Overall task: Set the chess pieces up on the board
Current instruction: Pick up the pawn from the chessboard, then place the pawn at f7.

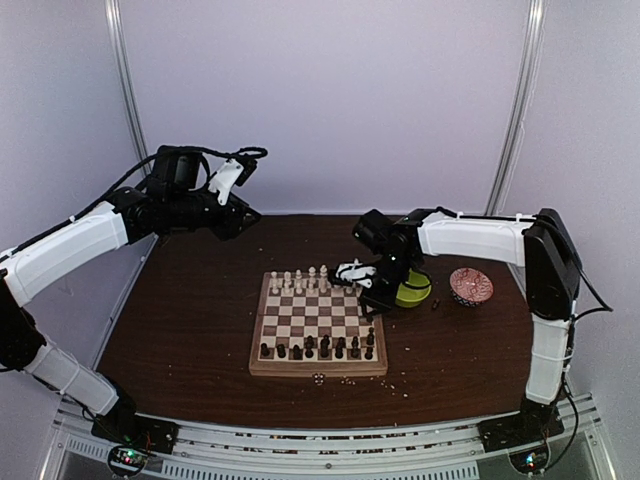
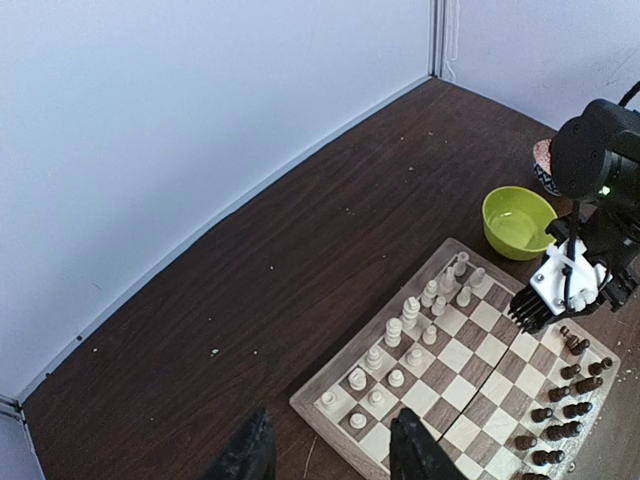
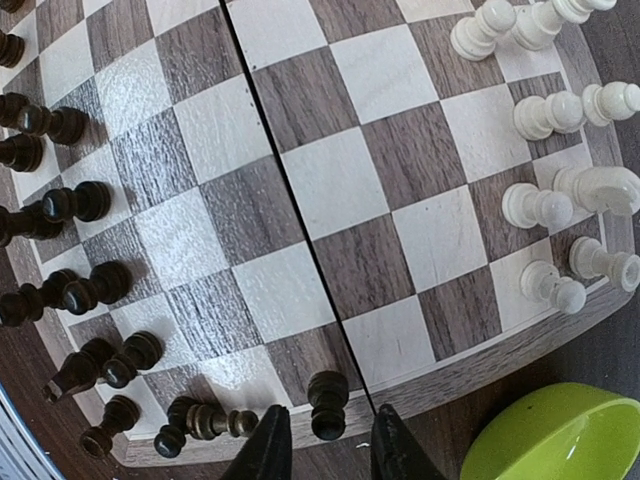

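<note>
1. We are logging a dark pawn standing at the board edge. It is likely light, slick and tippy, so we are favouring a grip at its waist.
2. The right gripper is straddling it with jaws parted, not touching.
3. The left gripper is hovering spread and empty.

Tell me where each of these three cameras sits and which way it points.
Top external: fixed above and behind the robot, looking down on the board; the left arm and right arm show, bases included.
Left wrist: on the left arm, high at the far left, looking slantwise down at the board; the left gripper shows at the bottom.
Right wrist: close over the board's edge beside the lime-green bowl; the right gripper shows at the bottom.
Shared: all three show the board and the bowl.
</note>
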Action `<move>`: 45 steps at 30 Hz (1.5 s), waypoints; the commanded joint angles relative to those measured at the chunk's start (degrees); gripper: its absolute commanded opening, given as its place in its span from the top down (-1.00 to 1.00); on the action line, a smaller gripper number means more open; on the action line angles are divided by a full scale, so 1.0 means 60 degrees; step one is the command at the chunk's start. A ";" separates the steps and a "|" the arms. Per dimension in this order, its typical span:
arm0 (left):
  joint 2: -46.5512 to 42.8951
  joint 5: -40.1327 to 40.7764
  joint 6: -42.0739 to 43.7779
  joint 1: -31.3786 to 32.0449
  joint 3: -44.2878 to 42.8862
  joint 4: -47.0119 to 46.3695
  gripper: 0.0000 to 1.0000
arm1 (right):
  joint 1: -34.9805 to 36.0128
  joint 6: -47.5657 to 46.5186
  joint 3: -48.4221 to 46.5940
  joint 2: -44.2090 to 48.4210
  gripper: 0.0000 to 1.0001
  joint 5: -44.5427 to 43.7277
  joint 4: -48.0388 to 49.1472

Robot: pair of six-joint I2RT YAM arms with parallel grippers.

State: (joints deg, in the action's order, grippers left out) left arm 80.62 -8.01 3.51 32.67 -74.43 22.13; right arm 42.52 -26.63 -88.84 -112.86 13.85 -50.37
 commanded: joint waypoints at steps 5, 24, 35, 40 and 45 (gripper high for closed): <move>0.0022 -0.0196 0.0001 -0.0063 -0.0133 -0.0226 0.16 | -0.0070 0.0047 -0.0086 -0.0402 0.50 -0.0034 -0.0310; -0.0246 0.0005 0.0016 -0.0067 -0.0163 -0.0173 0.16 | 0.0948 -0.0003 -0.2604 -0.1046 0.76 0.0521 -0.1389; -0.0617 0.0150 0.0022 -0.0066 -0.0104 -0.0173 0.16 | 0.2547 0.0073 -0.6068 -0.3322 0.76 0.0504 -0.2322; -0.0685 0.0104 0.0016 -0.0062 -0.0104 -0.0175 0.16 | 0.2817 0.0044 -0.6287 -0.3691 0.76 0.0385 -0.2425; -0.0667 0.0049 0.0016 -0.0066 -0.0104 -0.0173 0.15 | 0.2870 0.0074 -0.6301 -0.3839 0.75 0.0389 -0.2395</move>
State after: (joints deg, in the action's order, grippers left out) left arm 77.62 -7.53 3.53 32.67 -74.43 22.39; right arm 59.66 -26.61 -124.75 -135.33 16.86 -63.72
